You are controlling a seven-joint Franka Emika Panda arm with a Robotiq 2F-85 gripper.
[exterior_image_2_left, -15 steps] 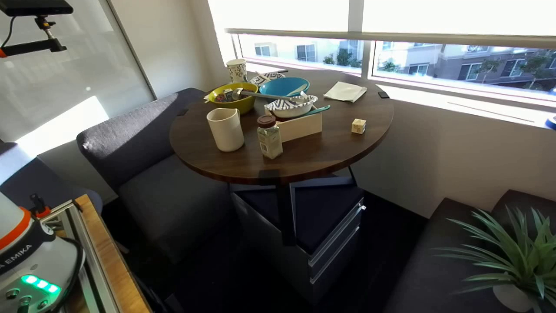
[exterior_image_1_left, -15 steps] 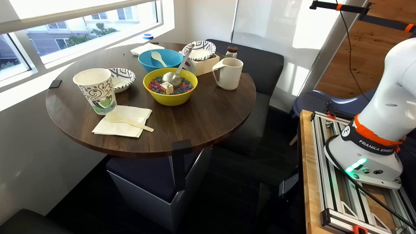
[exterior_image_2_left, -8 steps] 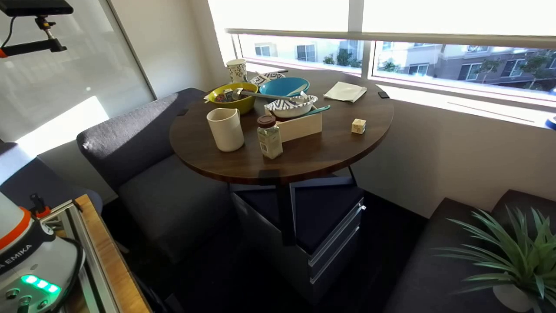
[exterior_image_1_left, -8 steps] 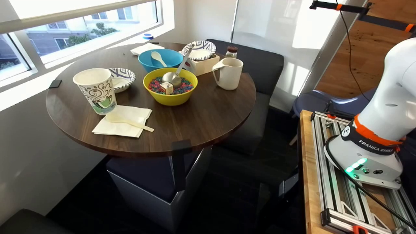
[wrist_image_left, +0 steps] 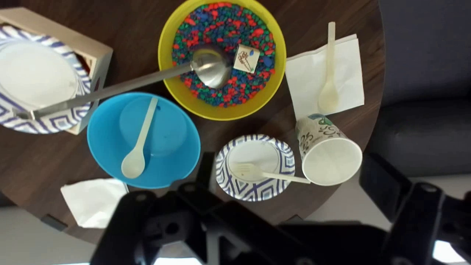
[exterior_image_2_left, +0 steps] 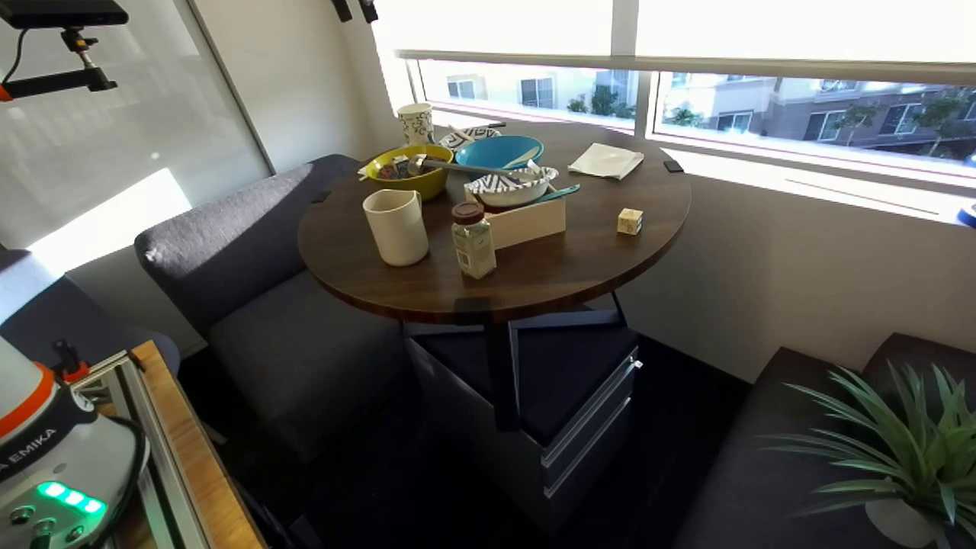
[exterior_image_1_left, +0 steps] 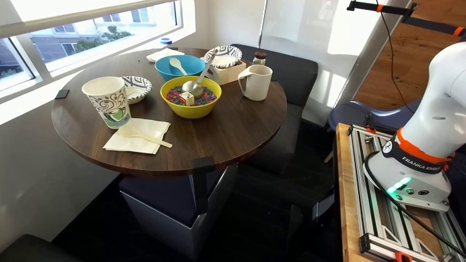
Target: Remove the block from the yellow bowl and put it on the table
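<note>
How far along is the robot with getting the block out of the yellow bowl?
Done: nothing yet; the wooden block sits in the yellow bowl, beside the metal ladle. In hand: nothing; the gripper is open. Left: grasp the block, lift it out and set it on the table.

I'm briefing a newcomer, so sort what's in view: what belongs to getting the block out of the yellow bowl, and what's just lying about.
For the job:
yellow bowl; block inside it; table to receive it; open gripper

Just lying about:
ladle; blue bowl; patterned cup; white pitcher; jar; wooden box; paper bowls; napkins; spoons; fork; separate block on the table; potted plant
</note>
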